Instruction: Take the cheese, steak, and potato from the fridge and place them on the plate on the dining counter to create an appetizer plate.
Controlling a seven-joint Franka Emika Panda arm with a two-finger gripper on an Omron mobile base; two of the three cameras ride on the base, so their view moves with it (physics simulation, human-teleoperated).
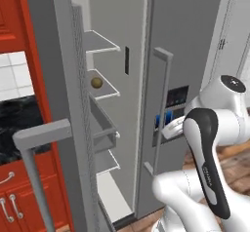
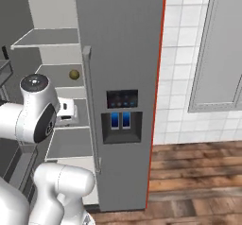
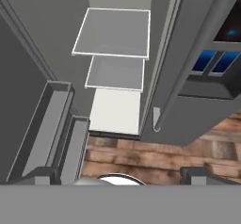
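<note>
The fridge stands with its left door swung open and its right door, with the dark dispenser panel, closed. The potato, a small olive-brown ball, rests on a middle shelf and also shows as the potato from the right. My gripper is open with nothing between its fingers. It points down at the lower grey shelves and the floor, in front of the opening and below the potato's shelf. The cheese and steak are hidden. The plate and dining counter are out of view.
The open left door with its bins and long handle juts toward me on the left. Red cabinets with a black top stand beyond it. A grey panelled wall cabinet hangs on white tiles to the right. Wooden floor lies below.
</note>
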